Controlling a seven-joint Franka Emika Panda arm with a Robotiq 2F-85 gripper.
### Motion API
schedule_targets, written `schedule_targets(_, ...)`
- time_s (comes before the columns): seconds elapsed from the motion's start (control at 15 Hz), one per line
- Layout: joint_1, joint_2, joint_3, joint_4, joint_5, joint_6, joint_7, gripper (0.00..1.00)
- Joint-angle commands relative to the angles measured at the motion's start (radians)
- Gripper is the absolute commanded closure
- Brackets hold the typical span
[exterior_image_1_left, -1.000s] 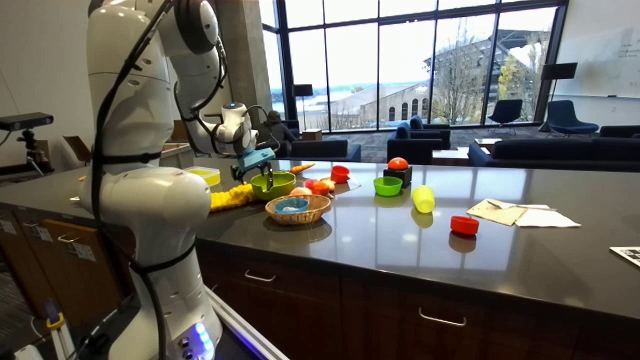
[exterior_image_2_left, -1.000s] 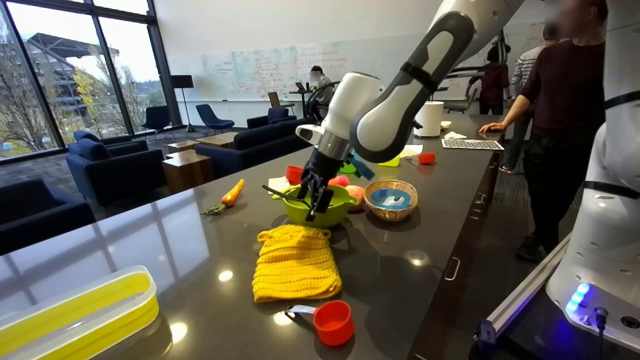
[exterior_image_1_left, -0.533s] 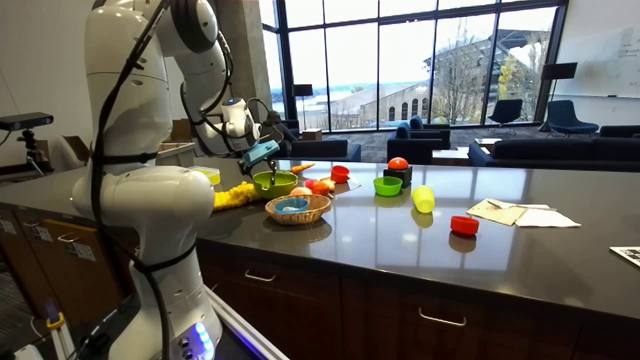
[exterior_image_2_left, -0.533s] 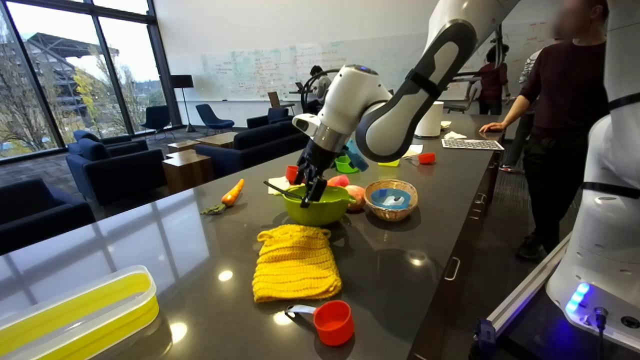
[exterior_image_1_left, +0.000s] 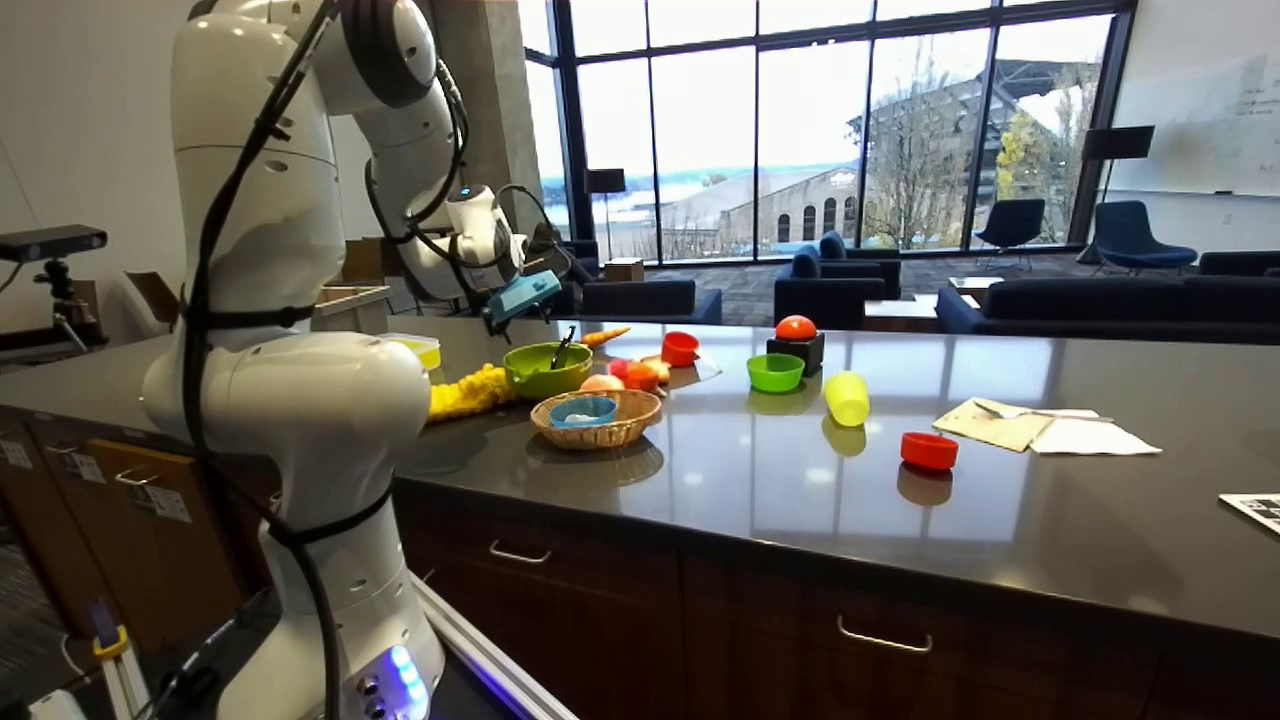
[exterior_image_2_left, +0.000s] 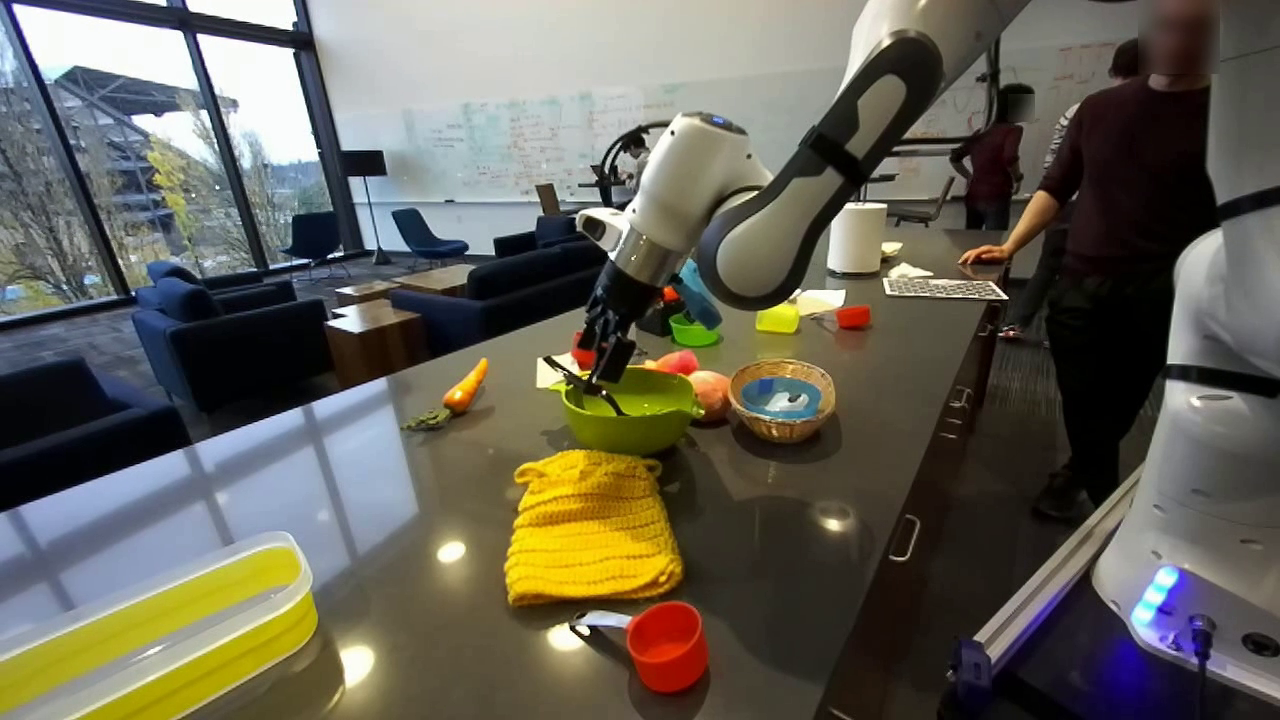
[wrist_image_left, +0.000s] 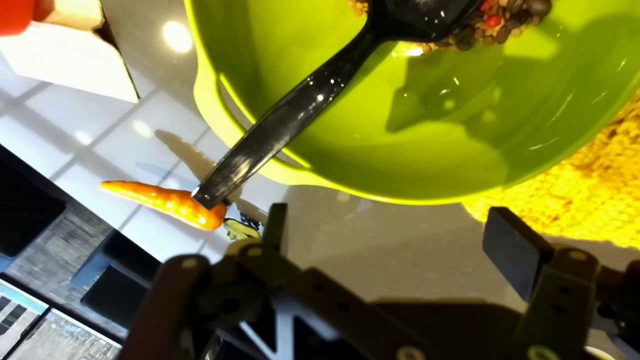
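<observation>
Clearly, the hand (wrist_image_left: 387, 215) is spread and empty near the bowl (exterior_image_2_left: 635, 432). Any move should go slowly, clear of the spoon (wrist_image_left: 300, 107), since a knock could tip it.

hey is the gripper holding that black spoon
No, the wrist view shows the gripper open, with the black spoon resting in the green bowl.
</observation>
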Motion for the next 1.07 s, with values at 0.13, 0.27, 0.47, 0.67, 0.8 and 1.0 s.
schedule_targets(0.13,0.014,0.005,-0.049,0.038,-0.012,-0.013,0.107,0.00)
schedule_targets(0.27,0.009,0.006,-0.065,0.040,0.000,-0.007,0.153,0.00)
schedule_targets(0.47,0.002,0.014,-0.071,0.041,0.031,0.005,0.201,0.00)
schedule_targets(0.67,-0.009,0.029,-0.052,0.039,0.089,0.012,0.223,0.00)
schedule_targets(0.8,-0.080,0.044,0.031,0.043,0.119,0.006,0.242,0.00)
schedule_targets(1.0,-0.125,0.072,0.087,0.052,0.175,0.003,0.250,0.00)
